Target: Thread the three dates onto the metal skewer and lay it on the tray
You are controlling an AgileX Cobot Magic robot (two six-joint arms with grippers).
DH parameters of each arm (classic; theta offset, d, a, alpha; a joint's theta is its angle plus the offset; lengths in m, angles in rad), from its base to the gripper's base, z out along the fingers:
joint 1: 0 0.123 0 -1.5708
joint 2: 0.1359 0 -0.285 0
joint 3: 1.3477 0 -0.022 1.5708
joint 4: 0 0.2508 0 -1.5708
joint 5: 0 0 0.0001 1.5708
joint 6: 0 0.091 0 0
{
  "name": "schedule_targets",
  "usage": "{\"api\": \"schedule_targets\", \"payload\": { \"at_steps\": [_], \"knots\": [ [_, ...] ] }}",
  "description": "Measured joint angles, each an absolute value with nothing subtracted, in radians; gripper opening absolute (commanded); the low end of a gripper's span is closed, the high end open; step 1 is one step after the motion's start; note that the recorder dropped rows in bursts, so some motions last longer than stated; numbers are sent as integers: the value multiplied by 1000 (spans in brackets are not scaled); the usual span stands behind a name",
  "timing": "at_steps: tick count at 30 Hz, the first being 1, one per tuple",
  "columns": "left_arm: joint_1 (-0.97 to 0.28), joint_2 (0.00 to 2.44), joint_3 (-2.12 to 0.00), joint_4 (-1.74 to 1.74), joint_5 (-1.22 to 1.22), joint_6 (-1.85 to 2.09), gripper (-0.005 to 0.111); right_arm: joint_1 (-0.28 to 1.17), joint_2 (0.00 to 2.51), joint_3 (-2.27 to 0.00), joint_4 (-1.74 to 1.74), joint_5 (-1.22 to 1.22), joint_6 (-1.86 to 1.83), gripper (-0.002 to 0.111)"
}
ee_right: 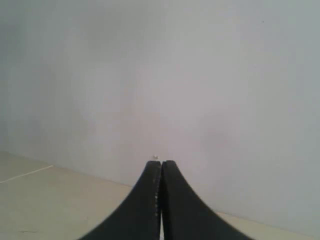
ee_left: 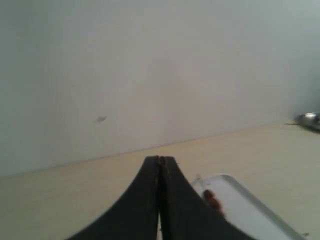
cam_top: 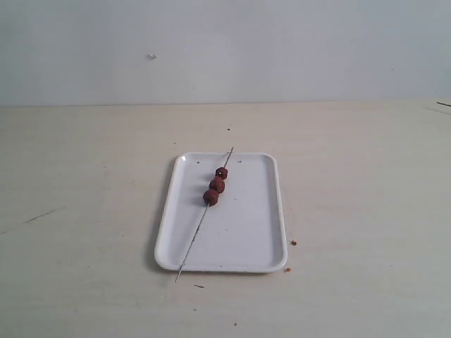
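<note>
Dates (cam_top: 216,185): we see all three threaded in a touching row on the skewer, over the tray's far half.
Skewer (cam_top: 201,227): it lies slanted across the tray, with both tips past the rim.
Tray (cam_top: 246,239): it sits flat on the table (cam_top: 84,211).
Left gripper (ee_left: 159,161): we find its jaws pressed together, apart from the dates, which lie beyond its tips and off to one side.
Right gripper (ee_right: 161,164): its jaws are pressed together, and we see it facing the wall (ee_right: 200,75).
</note>
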State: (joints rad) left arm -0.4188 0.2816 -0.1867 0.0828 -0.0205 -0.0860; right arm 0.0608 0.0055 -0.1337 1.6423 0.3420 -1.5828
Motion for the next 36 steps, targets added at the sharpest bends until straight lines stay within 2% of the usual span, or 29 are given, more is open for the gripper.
{"api": "schedule_targets", "payload": {
  "at_steps": [5,11,19,36],
  "knots": [
    [-195,140,-100,83,81,-109,0,61,6,-134,1642,342,-1583,0],
    [-79,34,-6,83,115,-111,0,61,6,-134,1642,342,-1583,0],
    [-57,7,-2,83,338,-111,0,61,6,-134,1642,342,-1583,0],
    [-57,7,-2,83,366,-111,0,61,6,-134,1640,342,-1605,0]
  ]
}}
